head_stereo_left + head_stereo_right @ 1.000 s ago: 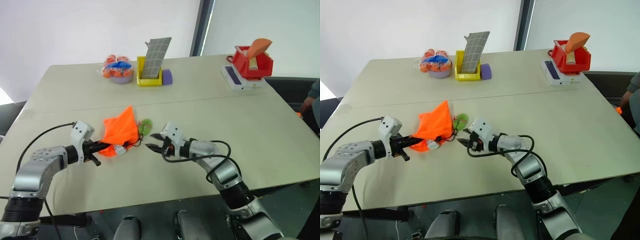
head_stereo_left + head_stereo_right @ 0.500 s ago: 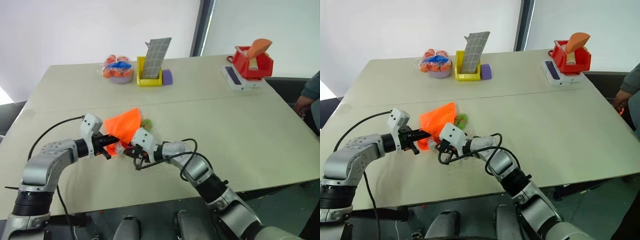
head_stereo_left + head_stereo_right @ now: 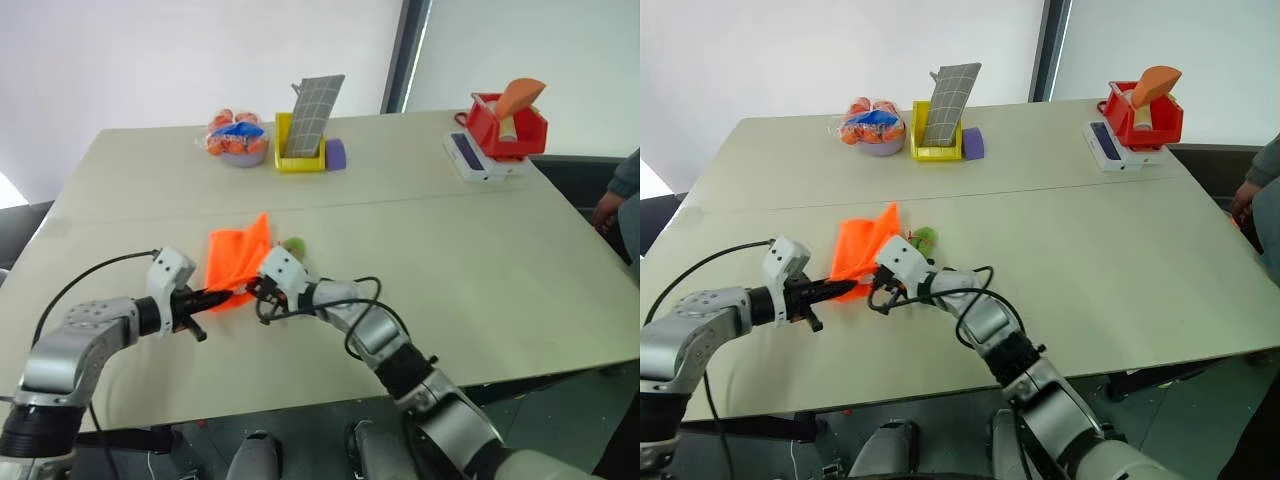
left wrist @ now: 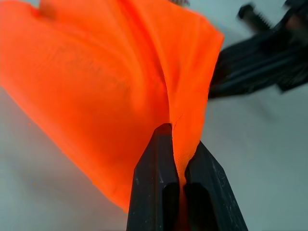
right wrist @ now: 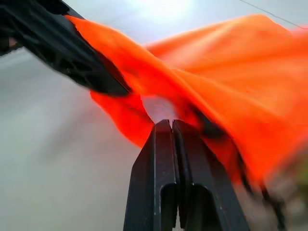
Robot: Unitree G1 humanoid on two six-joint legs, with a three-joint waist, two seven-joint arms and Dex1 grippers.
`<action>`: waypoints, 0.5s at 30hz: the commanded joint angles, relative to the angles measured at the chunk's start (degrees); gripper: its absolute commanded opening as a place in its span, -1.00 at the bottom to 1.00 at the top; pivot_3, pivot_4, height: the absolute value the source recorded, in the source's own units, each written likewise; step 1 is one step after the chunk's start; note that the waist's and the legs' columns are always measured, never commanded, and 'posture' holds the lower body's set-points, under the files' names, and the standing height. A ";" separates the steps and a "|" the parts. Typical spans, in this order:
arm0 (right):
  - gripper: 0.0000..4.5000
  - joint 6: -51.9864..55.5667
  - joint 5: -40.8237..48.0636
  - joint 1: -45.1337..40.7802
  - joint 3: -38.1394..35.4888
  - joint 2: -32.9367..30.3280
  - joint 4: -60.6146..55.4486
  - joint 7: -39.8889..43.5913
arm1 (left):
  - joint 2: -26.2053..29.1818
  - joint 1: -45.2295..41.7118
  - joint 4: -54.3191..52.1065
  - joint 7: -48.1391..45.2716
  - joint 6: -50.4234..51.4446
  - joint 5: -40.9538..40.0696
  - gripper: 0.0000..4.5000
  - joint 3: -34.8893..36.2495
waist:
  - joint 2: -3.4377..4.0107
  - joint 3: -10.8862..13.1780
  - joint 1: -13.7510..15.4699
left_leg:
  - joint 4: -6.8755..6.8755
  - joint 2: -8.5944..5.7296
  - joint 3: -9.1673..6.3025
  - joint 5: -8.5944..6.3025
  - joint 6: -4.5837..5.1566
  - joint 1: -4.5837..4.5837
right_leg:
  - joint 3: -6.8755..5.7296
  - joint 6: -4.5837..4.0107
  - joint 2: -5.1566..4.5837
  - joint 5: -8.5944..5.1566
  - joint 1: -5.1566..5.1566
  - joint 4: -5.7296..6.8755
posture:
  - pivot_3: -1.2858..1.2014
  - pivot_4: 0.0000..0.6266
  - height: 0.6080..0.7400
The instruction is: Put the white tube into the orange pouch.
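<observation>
The orange pouch (image 3: 237, 262) lies crumpled on the table in front of me, its green fuzzy ball (image 3: 293, 245) just to its right. My left gripper (image 4: 179, 144) is shut on the pouch's near edge, with fabric pinched between its fingers. My right gripper (image 5: 167, 124) is shut with nothing between its fingers, its tips pressed against the pouch's mouth close beside the left gripper (image 3: 215, 297). A small whitish patch (image 5: 156, 108) shows in the mouth just past those tips; it looks like the white tube, mostly hidden by fabric.
At the back of the table stand a bowl with a clear bag of orange balls (image 3: 237, 140), a yellow holder with a grey grid board (image 3: 303, 145) and a purple block (image 3: 335, 153). Back right are a red bin with an orange scoop (image 3: 505, 118) and a white box (image 3: 478, 157). A person (image 3: 625, 200) stands at the right edge.
My right gripper has swung left from beside the green ball to the pouch's mouth and shut. The left gripper keeps its hold; the pouch has bunched up narrower.
</observation>
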 commanded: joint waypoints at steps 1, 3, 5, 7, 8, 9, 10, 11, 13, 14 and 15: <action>-0.96 2.56 2.57 3.49 -0.47 -4.86 -11.34 4.83 | 1.32 0.40 0.32 -1.50 -2.58 1.53 -1.00 -0.12 | -0.01 0.00 -0.04 | 0.00 0.00 0.00 0.00 0.00 0.01 | 0.00 0.00 0.00 0.00 0.01 -0.01 | 0.03 -0.52 1.00; -0.96 5.03 4.44 4.89 -2.48 -7.43 -14.62 6.24 | 1.44 0.20 1.02 -2.22 -2.47 1.20 -1.00 0.14 | -0.06 -0.04 -0.09 | 0.00 0.00 0.00 0.00 0.00 0.01 | 0.00 0.01 0.00 -0.01 0.00 0.00 | 0.03 -0.52 1.00; -0.86 6.17 5.63 5.21 -4.08 -9.37 -16.15 7.11 | 1.61 0.03 1.41 -3.21 -2.33 0.85 -0.88 0.07 | -0.09 -0.05 -0.24 | 0.00 0.01 0.01 0.00 0.00 0.05 | 0.00 0.11 0.02 -0.08 -0.01 0.01 | 0.03 -0.52 1.00; -0.56 6.77 6.09 4.64 -6.09 -10.26 -16.11 6.23 | 1.51 -0.31 1.69 -3.76 -2.61 1.00 -0.58 -0.16 | -0.11 -0.06 -0.18 | 0.00 0.02 0.01 0.00 0.00 0.06 | 0.00 0.11 0.03 -0.07 -0.03 0.01 | 0.03 -0.52 1.00; -0.34 6.69 5.79 3.99 -7.16 -10.14 -15.34 4.91 | 1.16 -0.67 1.85 -3.74 -3.21 1.28 -0.37 -0.23 | -0.11 -0.06 -0.16 | 0.00 0.02 0.01 0.00 0.00 0.07 | 0.00 0.11 0.03 -0.07 -0.03 0.01 | 0.03 -0.52 1.00; -0.11 6.67 5.42 3.11 -8.35 -9.57 -14.10 3.19 | 0.51 -1.28 2.09 -3.58 -3.75 1.29 -0.13 -0.10 | -0.11 -0.06 -0.12 | 0.00 0.02 0.01 0.00 0.00 0.07 | -0.01 0.10 0.03 -0.07 -0.03 0.02 | 0.03 -0.52 1.00; 0.09 6.75 5.15 2.13 -9.46 -8.79 -12.63 1.50 | -0.27 -1.98 2.30 -3.42 -4.13 0.88 0.07 0.28 | -0.10 -0.06 -0.08 | 0.00 0.02 0.01 0.00 0.00 0.06 | -0.01 0.10 0.03 -0.07 -0.04 0.01 | 0.03 -0.52 1.00; 0.34 6.59 4.91 1.28 -10.22 -8.08 -11.28 0.12 | -1.00 -2.58 2.46 -3.37 -4.49 0.28 0.09 0.80 | -0.11 -0.06 -0.06 | 0.01 0.02 0.01 0.00 0.00 0.05 | -0.01 0.09 0.02 -0.06 -0.04 0.01 | 0.03 -0.52 1.00; 0.56 6.37 4.39 -0.62 -11.62 -6.51 -8.11 -2.75 | -2.40 -3.60 2.75 -3.27 -5.37 -0.83 0.09 2.16 | -0.13 -0.08 -0.05 | 0.03 0.01 0.01 0.00 0.00 0.03 | 0.00 0.06 0.02 -0.03 -0.03 0.00 | 0.03 -0.52 1.00; 0.56 6.24 4.16 -1.71 -12.37 -5.66 -6.23 -4.29 | -3.03 -4.03 2.95 -3.09 -6.18 -1.10 0.09 2.84 | -0.13 -0.08 -0.05 | 0.02 0.01 0.01 0.00 0.00 0.03 | 0.00 -0.03 0.01 0.02 -0.03 -0.01 | 0.03 -0.52 1.00; 0.56 6.38 4.18 -2.91 -13.31 -4.64 -4.17 -5.91 | -3.58 -4.32 3.16 -2.96 -7.20 -1.23 0.09 3.52 | -0.13 -0.08 -0.10 | 0.02 0.01 0.01 0.00 0.00 0.03 | 0.00 -0.08 0.02 0.05 -0.03 -0.01 | 0.03 -0.52 1.00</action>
